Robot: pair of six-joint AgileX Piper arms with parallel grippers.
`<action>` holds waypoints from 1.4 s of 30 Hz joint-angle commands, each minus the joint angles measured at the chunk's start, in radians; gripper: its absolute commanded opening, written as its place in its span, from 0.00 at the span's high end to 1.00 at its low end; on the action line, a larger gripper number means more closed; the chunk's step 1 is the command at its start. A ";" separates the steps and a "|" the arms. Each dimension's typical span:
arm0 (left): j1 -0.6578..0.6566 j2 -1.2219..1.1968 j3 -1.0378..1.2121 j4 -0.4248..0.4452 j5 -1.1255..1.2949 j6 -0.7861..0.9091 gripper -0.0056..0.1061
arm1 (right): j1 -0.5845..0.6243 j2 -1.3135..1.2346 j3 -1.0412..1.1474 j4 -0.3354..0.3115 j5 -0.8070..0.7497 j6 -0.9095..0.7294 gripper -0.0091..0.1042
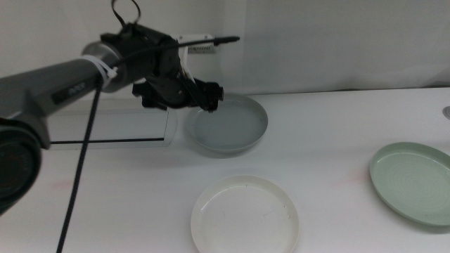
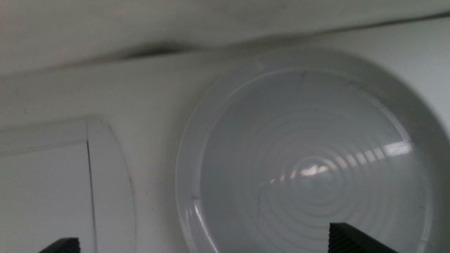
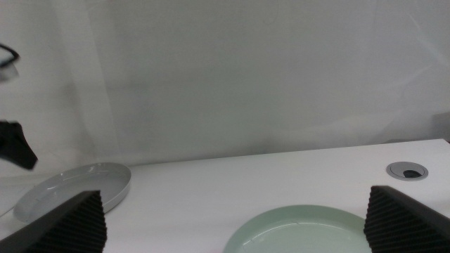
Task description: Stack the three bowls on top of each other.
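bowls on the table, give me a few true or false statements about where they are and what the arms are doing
1. The three bowls are already stacked. False: the grey-blue bowl, cream-white bowl and mint green bowl lie apart on the table.
2. The left gripper is above the near-left rim of the grey-blue bowl. True.
3. The left gripper's fingers are shut on that bowl. False: in the left wrist view they stand wide apart, holding nothing.
4. The mint green bowl lies at the table's right side. True.
5. The right gripper holds the mint green bowl. False: it is open, with the bowl in front of it.
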 commanded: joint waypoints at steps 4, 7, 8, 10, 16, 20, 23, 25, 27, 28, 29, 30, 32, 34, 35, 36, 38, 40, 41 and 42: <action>-0.003 0.074 -0.008 0.010 -0.015 -0.094 0.13 | -0.009 -0.032 0.040 -0.007 -0.008 -0.004 0.01; -0.003 0.103 -0.008 0.010 -0.015 -0.130 0.13 | -0.009 -0.032 0.040 -0.005 -0.008 -0.004 0.01; -0.003 0.108 -0.008 0.010 -0.015 -0.130 0.13 | -0.009 -0.032 0.040 -0.005 -0.008 -0.004 0.01; -0.003 0.120 -0.008 0.010 -0.016 -0.137 0.15 | -0.009 -0.032 0.040 -0.005 -0.008 -0.004 0.01; -0.003 0.146 -0.008 0.004 -0.021 -0.151 0.25 | -0.009 -0.032 0.040 -0.005 -0.008 -0.004 0.01; -0.003 0.155 -0.008 0.001 -0.021 -0.153 0.26 | -0.009 -0.032 0.040 -0.005 -0.008 -0.004 0.01; -0.003 0.157 -0.008 0.000 -0.017 -0.169 0.33 | -0.009 -0.032 0.040 -0.005 -0.008 -0.004 0.01; -0.003 0.157 -0.008 0.000 -0.017 -0.186 0.46 | -0.009 -0.032 0.040 -0.005 -0.008 -0.004 0.01; -0.003 0.157 -0.008 0.000 -0.017 -0.190 0.66 | -0.009 -0.032 0.040 -0.005 -0.008 -0.004 0.01; -0.003 0.157 -0.008 0.000 -0.020 -0.190 0.78 | -0.009 -0.032 0.040 -0.007 -0.008 -0.004 0.01; -0.003 0.157 -0.008 0.000 -0.021 -0.190 0.89 | -0.009 -0.032 0.040 -0.007 -0.008 -0.004 0.01; -0.003 0.157 -0.008 0.000 -0.027 -0.186 0.97 | -0.009 -0.032 0.040 -0.007 -0.008 -0.004 0.01; -0.003 0.157 -0.008 0.001 -0.036 -0.186 0.98 | -0.009 -0.032 0.040 -0.007 -0.008 -0.004 0.01; -0.003 0.157 -0.008 0.001 -0.045 -0.186 0.98 | -0.009 -0.032 0.040 -0.007 -0.008 -0.004 0.01; -0.003 0.157 -0.008 0.001 -0.045 -0.186 0.98 | -0.009 -0.032 0.040 -0.007 -0.008 -0.004 0.01; -0.003 0.157 -0.008 0.009 -0.045 -0.186 0.98 | -0.009 -0.032 0.040 -0.007 -0.008 -0.004 0.01; 0.002 0.154 -0.008 0.009 -0.043 -0.186 0.98 | -0.009 -0.032 0.040 -0.007 -0.008 -0.004 0.01; 0.013 0.109 -0.008 0.009 -0.043 -0.182 0.98 | -0.009 -0.032 0.040 -0.007 -0.008 -0.004 0.01; 0.016 0.093 -0.008 0.009 -0.042 -0.180 0.98 | -0.009 -0.032 0.040 -0.007 -0.008 -0.004 0.01; 0.018 0.074 -0.008 0.009 -0.042 -0.167 0.98 | -0.009 -0.032 0.040 -0.007 -0.008 -0.004 0.01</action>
